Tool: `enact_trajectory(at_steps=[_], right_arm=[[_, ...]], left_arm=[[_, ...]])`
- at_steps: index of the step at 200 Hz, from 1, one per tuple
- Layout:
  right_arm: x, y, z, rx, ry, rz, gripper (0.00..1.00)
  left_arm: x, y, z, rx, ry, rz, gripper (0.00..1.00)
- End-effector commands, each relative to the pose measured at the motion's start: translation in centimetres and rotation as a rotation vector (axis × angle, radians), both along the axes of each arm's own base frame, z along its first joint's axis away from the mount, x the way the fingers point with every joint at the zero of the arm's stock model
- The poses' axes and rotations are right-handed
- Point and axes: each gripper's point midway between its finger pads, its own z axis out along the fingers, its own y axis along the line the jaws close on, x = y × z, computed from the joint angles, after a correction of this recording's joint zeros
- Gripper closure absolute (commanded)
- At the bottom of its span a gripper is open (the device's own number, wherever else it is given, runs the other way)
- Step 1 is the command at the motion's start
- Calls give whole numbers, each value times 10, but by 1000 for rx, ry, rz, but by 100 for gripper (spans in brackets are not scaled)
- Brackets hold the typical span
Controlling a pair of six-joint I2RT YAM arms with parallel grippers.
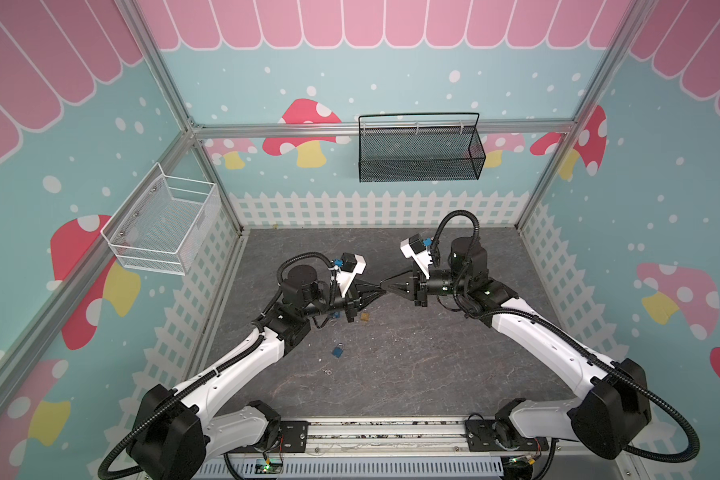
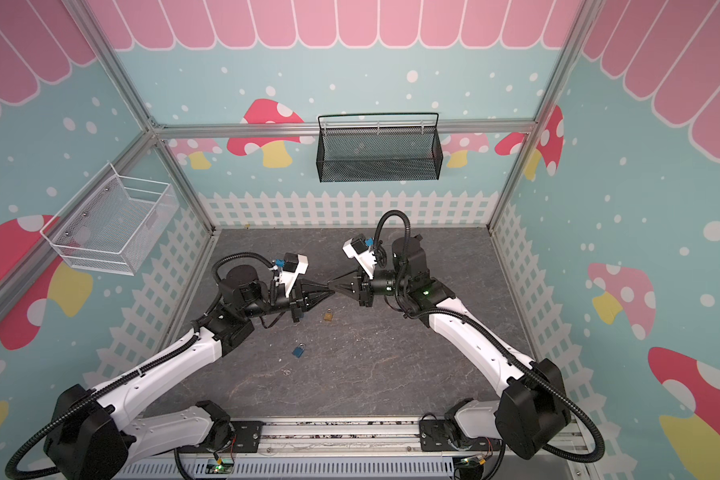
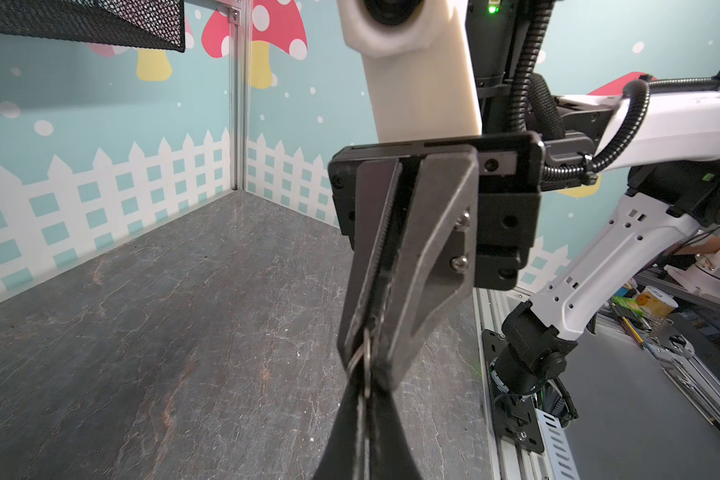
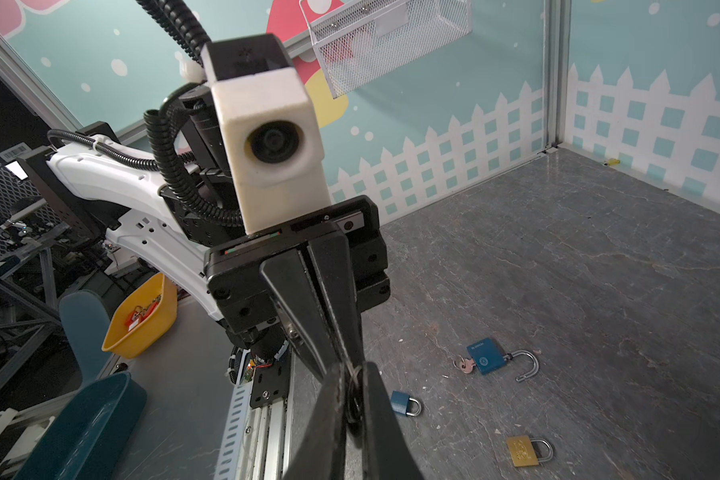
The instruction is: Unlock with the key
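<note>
While the left gripper (image 1: 379,291) and right gripper (image 1: 388,284) are pinching one thin metal key ring (image 3: 366,361) in mid-air, the locks are lying below, toward the left arm's side.
They are meeting tip to tip along one line, no key blade showing; beneath the tips, toward the left gripper, the closed brass padlock (image 4: 522,452) is lying flat on the dark grey stone-patterned tabletop (image 4: 599,291), a small closed blue padlock (image 4: 400,402) and a larger blue padlock (image 4: 486,359), sitting open with a key inserted, lying near it. The left arm is probably sitting nearer for reaching down.
</note>
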Motion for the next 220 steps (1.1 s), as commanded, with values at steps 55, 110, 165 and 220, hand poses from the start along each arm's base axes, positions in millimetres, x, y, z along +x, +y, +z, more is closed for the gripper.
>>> enact_trajectory(at_steps=[55, 110, 165, 220], right_arm=[[0, -2, -4, -9, -16, -10, 100], [26, -20, 4, 6, 48, -277, 100], [49, -36, -4, 130, 235, -484, 100], [46, -25, 2, 331, 393, -450, 100]], left_arm=[[-1, -4, 17, -11, -29, -18, 100], [5, 14, 18, -63, 18, 135, 48], [27, 63, 26, -409, 296, 538, 41], [30, 41, 20, -680, 578, 631, 43]])
